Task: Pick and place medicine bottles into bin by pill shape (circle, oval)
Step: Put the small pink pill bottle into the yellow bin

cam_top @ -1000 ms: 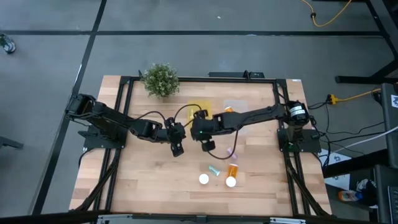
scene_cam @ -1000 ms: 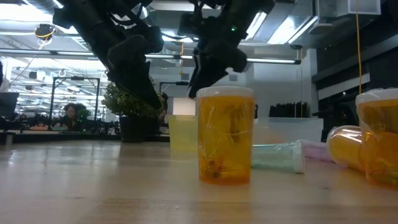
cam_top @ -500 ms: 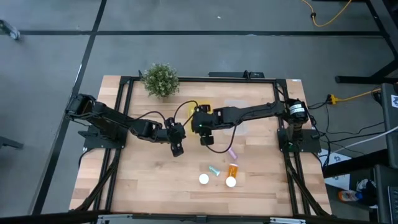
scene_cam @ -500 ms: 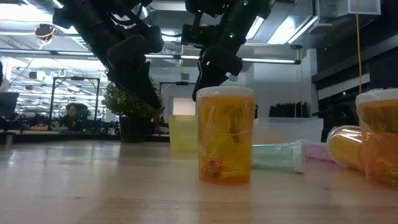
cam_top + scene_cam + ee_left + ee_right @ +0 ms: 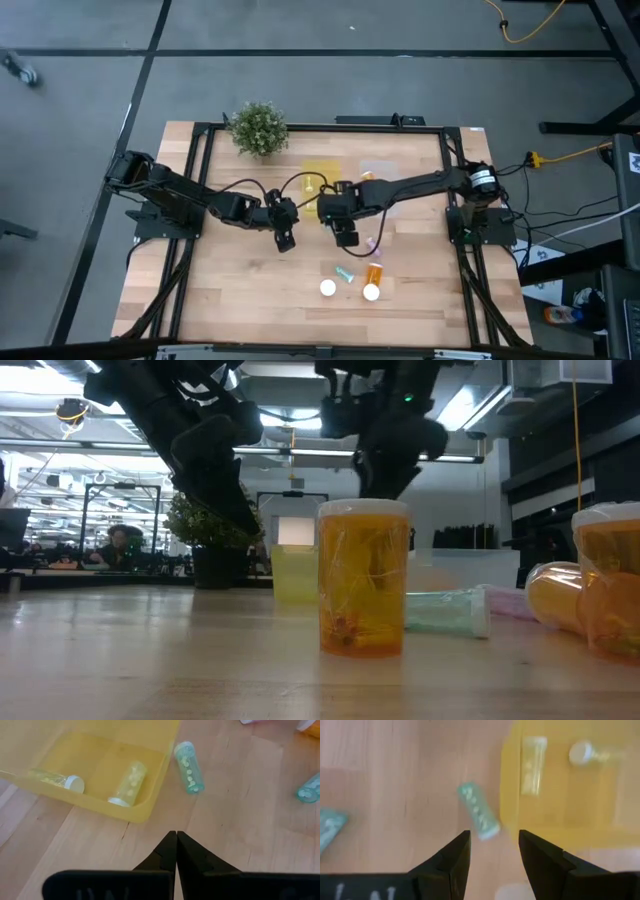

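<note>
My right gripper [image 5: 347,236] [image 5: 494,840] is open and empty, hovering above a teal vial [image 5: 478,817] that lies on its side on the table beside the yellow bin [image 5: 321,178] [image 5: 555,820]. The bin holds a cream vial [image 5: 533,765] and a clear white-capped vial [image 5: 583,752]. My left gripper [image 5: 285,239] [image 5: 176,837] is shut and empty, left of the right one. An upright orange bottle [image 5: 328,288] [image 5: 363,575], a second teal vial [image 5: 345,272], a lying orange bottle [image 5: 373,280] and a pink vial [image 5: 374,243] are on the near table.
A green potted plant [image 5: 258,128] stands at the far left. A clear bin [image 5: 379,175] right of the yellow one holds an orange bottle [image 5: 367,176]. Bare wood lies along the table's left side and its near edge.
My right gripper has first drawn a little toward the far edge, then gone toward the table's right edge and a little nearer, staying above the table. My left gripper and the bottles have kept still.
</note>
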